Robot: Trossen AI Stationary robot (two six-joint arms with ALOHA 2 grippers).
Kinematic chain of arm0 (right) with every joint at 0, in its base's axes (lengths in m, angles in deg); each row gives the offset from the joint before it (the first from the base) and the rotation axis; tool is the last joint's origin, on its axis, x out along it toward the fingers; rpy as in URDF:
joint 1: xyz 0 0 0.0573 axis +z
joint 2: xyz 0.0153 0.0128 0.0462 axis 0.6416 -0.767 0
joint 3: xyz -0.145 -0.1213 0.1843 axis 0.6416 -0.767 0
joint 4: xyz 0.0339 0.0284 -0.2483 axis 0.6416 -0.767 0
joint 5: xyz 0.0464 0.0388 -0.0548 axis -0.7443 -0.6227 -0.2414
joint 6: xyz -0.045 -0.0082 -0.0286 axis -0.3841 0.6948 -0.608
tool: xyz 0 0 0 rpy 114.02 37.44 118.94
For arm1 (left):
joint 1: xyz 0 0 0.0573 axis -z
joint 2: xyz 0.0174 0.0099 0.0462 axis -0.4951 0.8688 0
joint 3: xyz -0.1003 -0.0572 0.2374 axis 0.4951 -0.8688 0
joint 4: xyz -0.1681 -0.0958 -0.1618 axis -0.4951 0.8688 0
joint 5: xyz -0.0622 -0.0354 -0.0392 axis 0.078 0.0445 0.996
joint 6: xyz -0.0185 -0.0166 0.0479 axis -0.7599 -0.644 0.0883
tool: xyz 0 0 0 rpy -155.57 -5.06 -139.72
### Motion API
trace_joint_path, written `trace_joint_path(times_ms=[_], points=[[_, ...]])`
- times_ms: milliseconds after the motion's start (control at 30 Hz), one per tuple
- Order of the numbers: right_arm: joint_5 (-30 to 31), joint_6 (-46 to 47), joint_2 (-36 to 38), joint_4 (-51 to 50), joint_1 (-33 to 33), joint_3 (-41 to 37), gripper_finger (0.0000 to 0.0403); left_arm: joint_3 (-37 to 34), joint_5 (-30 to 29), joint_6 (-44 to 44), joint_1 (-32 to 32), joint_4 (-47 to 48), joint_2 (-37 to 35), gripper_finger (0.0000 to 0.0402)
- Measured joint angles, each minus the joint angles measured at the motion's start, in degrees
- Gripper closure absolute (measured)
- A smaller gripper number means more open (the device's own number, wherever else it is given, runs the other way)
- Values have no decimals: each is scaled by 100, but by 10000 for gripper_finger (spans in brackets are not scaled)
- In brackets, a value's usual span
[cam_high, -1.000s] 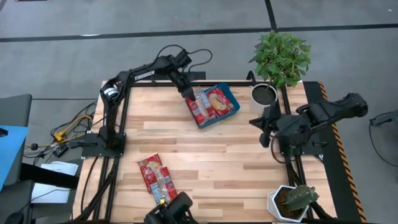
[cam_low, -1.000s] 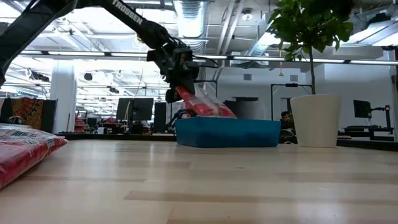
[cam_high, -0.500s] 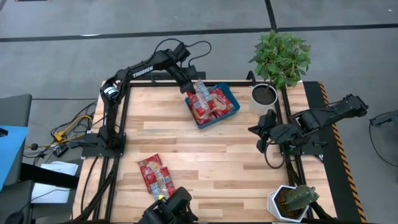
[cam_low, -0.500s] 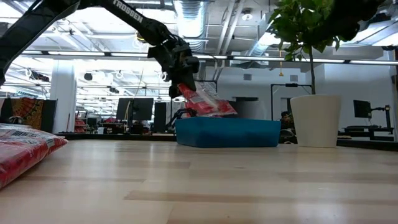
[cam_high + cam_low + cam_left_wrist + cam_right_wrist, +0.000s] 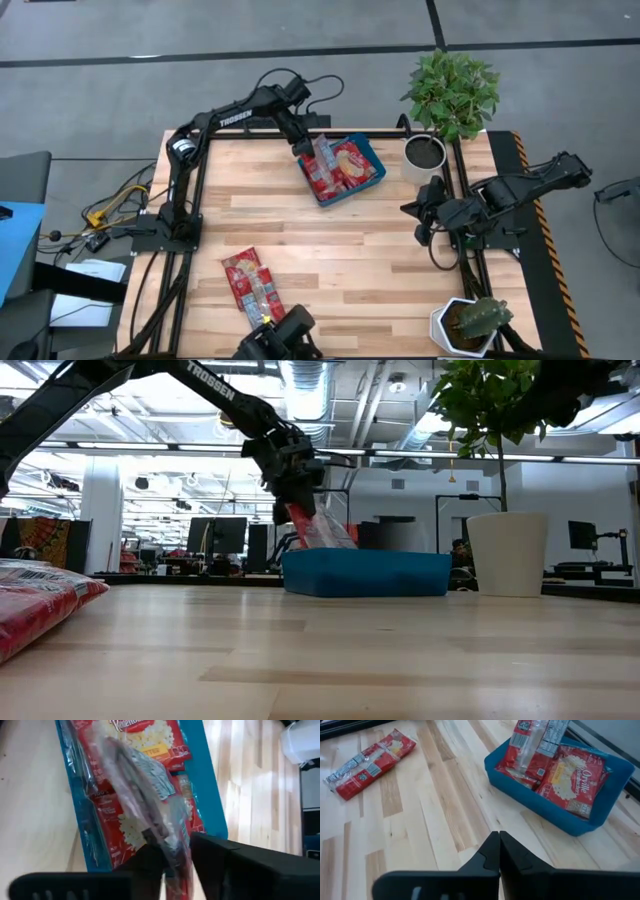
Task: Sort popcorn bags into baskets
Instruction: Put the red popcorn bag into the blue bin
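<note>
Left gripper (image 5: 307, 150) hangs at about twelve o'clock on the table in the high view, over the far-left edge of the shallow teal-blue plastic tray (image 5: 373, 153). Its fingers are slightly parted around a glossy red and silver popcorn packet (image 5: 322, 152), which stands nearly on edge in the tray beside other red packets (image 5: 352, 164). Two more flat red packets (image 5: 250, 283) lie at about seven o'clock on the wooden table (image 5: 300, 240). Right gripper (image 5: 426, 226) waits at three o'clock, closed and empty.

From the low view, the left gripper (image 5: 300, 512) holds the packet (image 5: 318, 532) tilted, with its lower end inside the tray (image 5: 365, 574).

Through the left wrist view, the packet (image 5: 145, 795) sits between the two dark fingers (image 5: 150, 860), above the tray (image 5: 210, 790).

Through the right wrist view, the closed gripper (image 5: 498, 842) faces the tray (image 5: 555, 810), well apart.
</note>
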Motion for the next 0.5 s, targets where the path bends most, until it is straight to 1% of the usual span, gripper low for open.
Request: trace_joint_path(times_ms=[167, 333, 500], points=[[0, -7, 0, -19, 0, 0, 383, 0, -112, 68, 104, -52, 0, 253], [0, 4, 0, -58, 0, 0, 378, 0, -348, 279, 120, 526, 0, 196], [9, -2, -2, -92, 0, 0, 386, 102, -981, 604, 205, 824, 0, 155]])
